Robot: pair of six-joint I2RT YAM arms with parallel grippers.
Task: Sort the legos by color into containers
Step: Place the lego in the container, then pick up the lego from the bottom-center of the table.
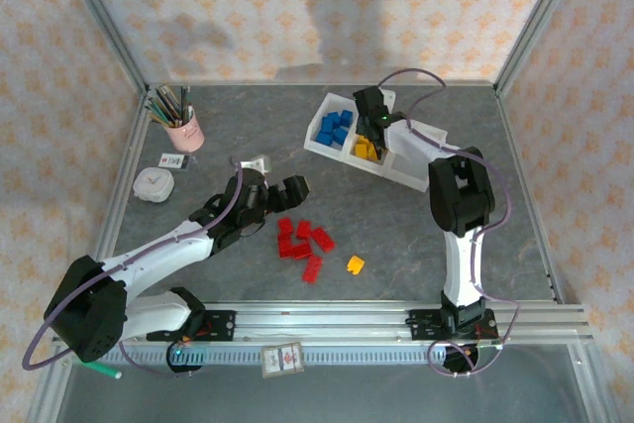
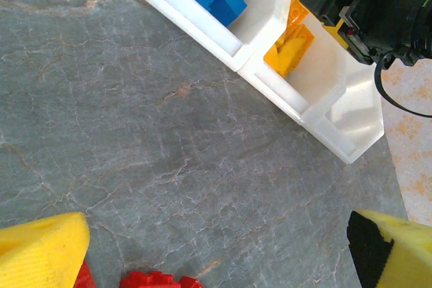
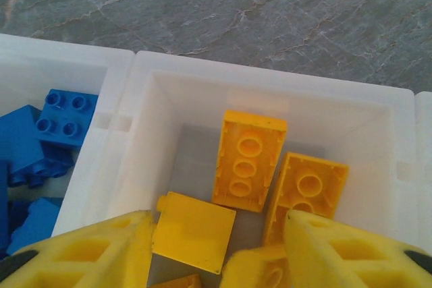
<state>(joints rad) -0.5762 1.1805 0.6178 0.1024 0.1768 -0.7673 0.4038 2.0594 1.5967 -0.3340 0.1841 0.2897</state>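
The long white tray [image 1: 424,177] sits at the back right. Blue legos [image 1: 334,129] fill its left compartment and yellow legos [image 1: 367,150] lie in the middle one. My right gripper [image 1: 374,114] hangs open over the middle compartment; in the right wrist view its fingertips [image 3: 88,254] straddle several loose yellow bricks [image 3: 248,160], the gripper [image 3: 216,254] gripping none. Several red legos [image 1: 302,241] are clustered at the table's centre, with one yellow lego [image 1: 355,264] to their right. My left gripper [image 1: 285,193] is open well above the table, behind the red cluster; mostly bare table shows between its fingers [image 2: 40,254].
A pink pencil cup [image 1: 183,130], a round white object [image 1: 154,185] and a small card [image 1: 175,159] stand at the back left. The tray's right compartment [image 2: 351,109] holds nothing. A metal rail [image 1: 396,322] runs along the near edge.
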